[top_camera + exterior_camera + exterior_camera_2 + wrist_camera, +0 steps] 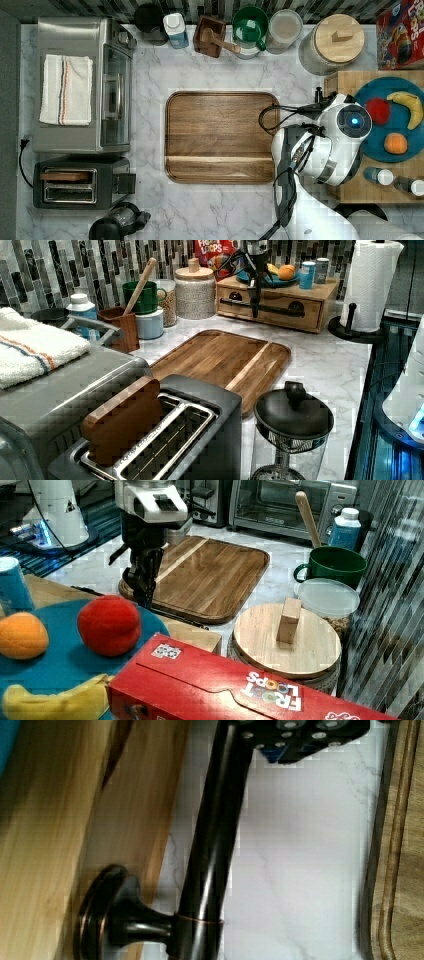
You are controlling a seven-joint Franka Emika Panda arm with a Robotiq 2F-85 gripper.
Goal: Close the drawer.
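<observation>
The drawer (280, 312) sits in a light wooden box under the board with the blue plate, at the left view's back right. Its front looks nearly level with the box's face. A dark metal bar handle (285, 308) runs across that front. My gripper (255, 310) hangs straight down in front of the handle, shut, with nothing held. In the wrist view the handle (210, 850) crosses the marble beside the drawer front (135, 820), and my gripper (300, 737) is right beside the bar. In the right view my gripper (145, 592) points down between the plate and the tray.
A dark wooden tray (220, 137) lies mid-counter, close to my arm. On the blue plate (370, 145) lie an apple, an orange and a banana. A toaster oven (82, 85), a toaster (80, 182), jars and a green mug (250, 27) line the counter. A paper towel roll (372, 282) stands beside the box.
</observation>
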